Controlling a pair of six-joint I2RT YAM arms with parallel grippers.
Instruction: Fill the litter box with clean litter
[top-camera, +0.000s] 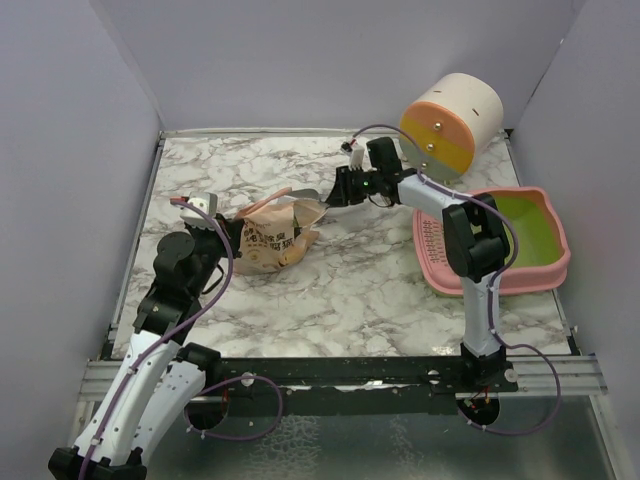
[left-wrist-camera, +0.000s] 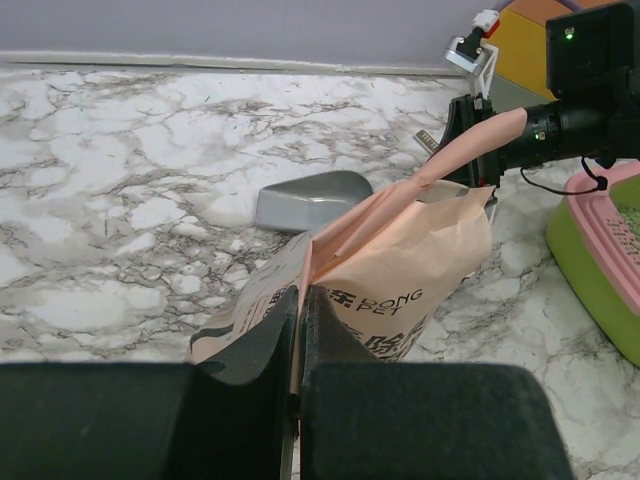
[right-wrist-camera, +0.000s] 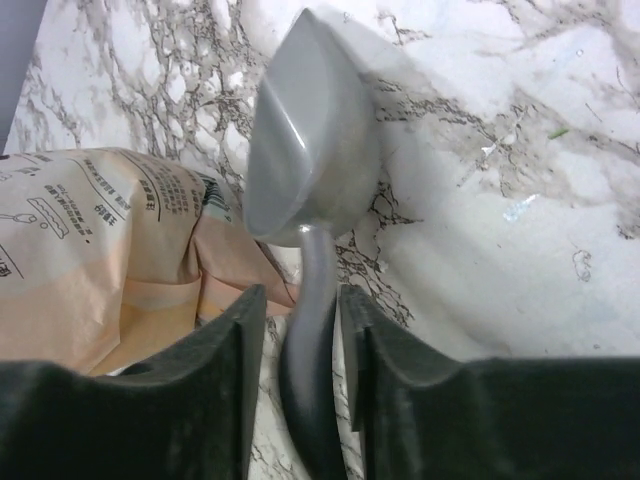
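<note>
while the left claw pinches the paper bag, the right claw opens around the scoop's handle.

- Left arm: white shells, black joints, purple cable looping behind the left claw.
- Right arm: white link, black joints, purple cable arching back from the right claw.
- Both claws: dark matte fingers, rounded tips.
- Green light behind the right claw; white camera, red tip.

A robot lab cell is suggested: the marble-patterned table is boxed in by plain lilac panels and aluminium rails
</note>
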